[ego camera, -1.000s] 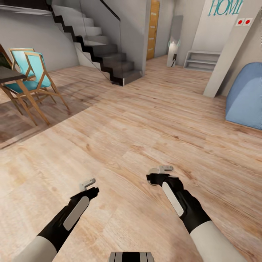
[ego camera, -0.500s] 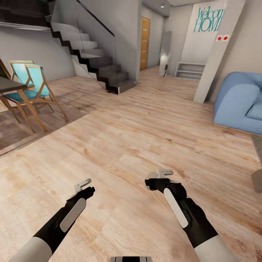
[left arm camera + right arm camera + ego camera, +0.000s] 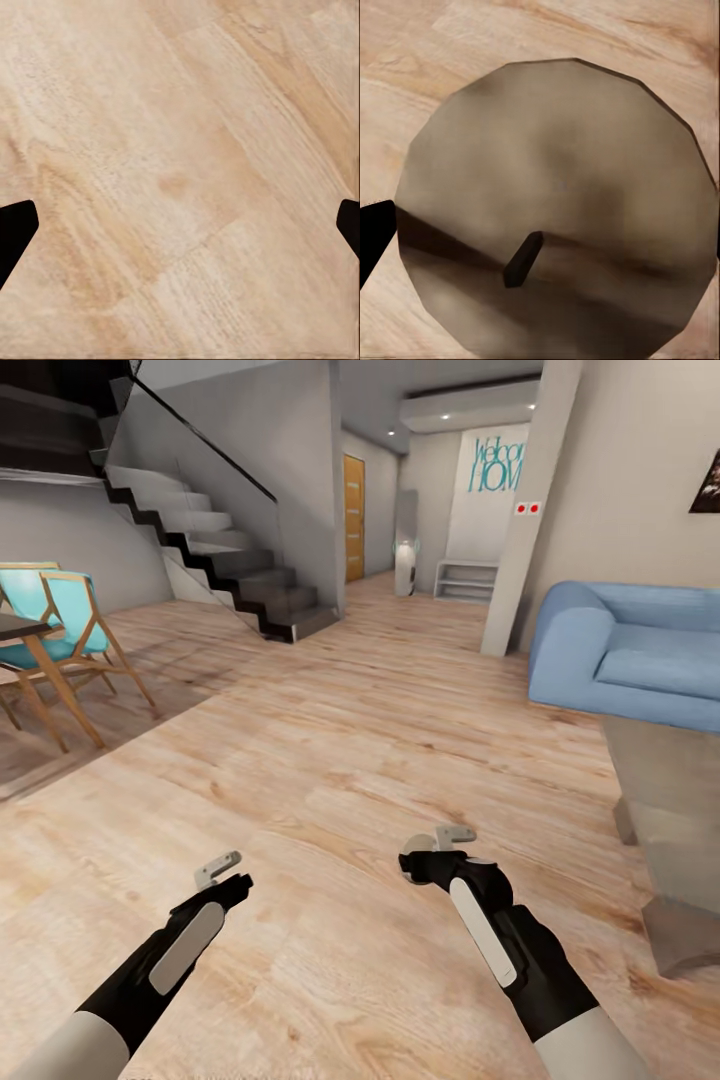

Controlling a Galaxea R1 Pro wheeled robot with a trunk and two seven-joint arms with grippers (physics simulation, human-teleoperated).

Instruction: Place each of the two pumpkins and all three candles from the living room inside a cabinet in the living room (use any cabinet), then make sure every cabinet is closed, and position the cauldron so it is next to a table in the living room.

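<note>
Pale wood-plank floor (image 3: 330, 760) fronts a blue sofa (image 3: 630, 655) and glossy grey-beige coffee table (image 3: 670, 800).
Right gripper (image 3: 437, 847) clamps a stubby beige-grey candle (image 3: 559, 210) with dark wick; left gripper (image 3: 217, 870) hangs spread wide, empty.

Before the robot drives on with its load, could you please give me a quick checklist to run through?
1. Candle sits between the right gripper jaws, above the floor: ok.
2. Left gripper free, jaws open: ok.
3. Room on the right side: not ok, the table corner is close to the right arm.
4. Room on the left side: ok, the chairs stand well off.
5. Where the cabinet is: cannot tell.
</note>
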